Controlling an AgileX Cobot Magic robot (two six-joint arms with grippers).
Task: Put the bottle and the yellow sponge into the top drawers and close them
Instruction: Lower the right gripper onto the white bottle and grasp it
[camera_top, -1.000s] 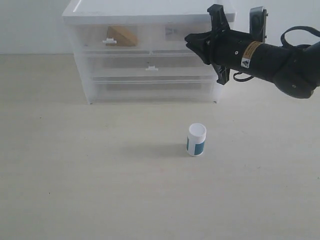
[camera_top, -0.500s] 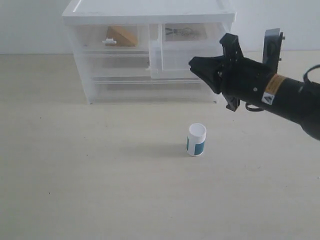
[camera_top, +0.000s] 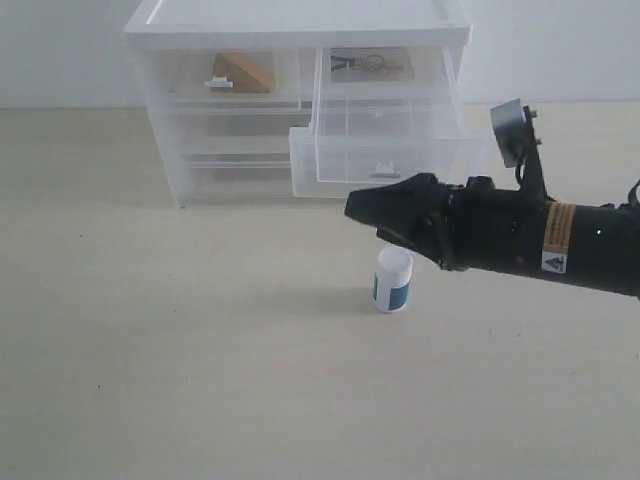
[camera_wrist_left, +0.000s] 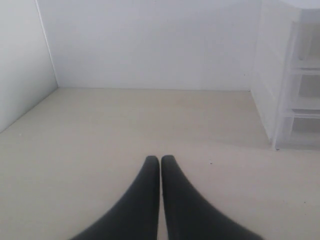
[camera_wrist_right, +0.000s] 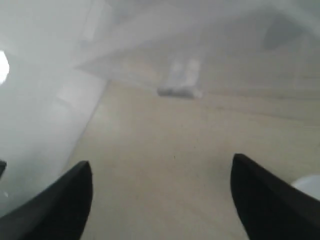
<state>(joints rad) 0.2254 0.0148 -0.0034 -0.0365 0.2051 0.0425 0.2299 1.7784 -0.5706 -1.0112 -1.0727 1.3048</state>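
Observation:
The bottle (camera_top: 392, 279), a white jar with a teal label, stands upright on the table in front of the cabinet; its cap (camera_wrist_right: 309, 185) shows at the edge of the right wrist view. The yellow sponge (camera_top: 243, 72) lies inside the closed top left drawer (camera_top: 225, 75). The top right drawer (camera_top: 385, 150) is pulled far out, its clip handle (camera_wrist_right: 180, 87) ahead of my right gripper (camera_top: 365, 208). That gripper (camera_wrist_right: 161, 167) is open and empty, hovering just above and behind the bottle. My left gripper (camera_wrist_left: 160, 160) is shut on nothing, well above bare table.
The white-topped cabinet (camera_top: 300, 20) stands at the back, with its side (camera_wrist_left: 292, 75) showing in the left wrist view. Dark metal items (camera_top: 365, 65) lie behind the open drawer. Two full-width drawers (camera_top: 240, 160) below are closed. A white wall (camera_wrist_left: 150, 45) lies beyond.
The right gripper came down and forward from the cabinet's top right. The top right drawer slid out with it. The gripper now hangs over the bottle, free of the handle.

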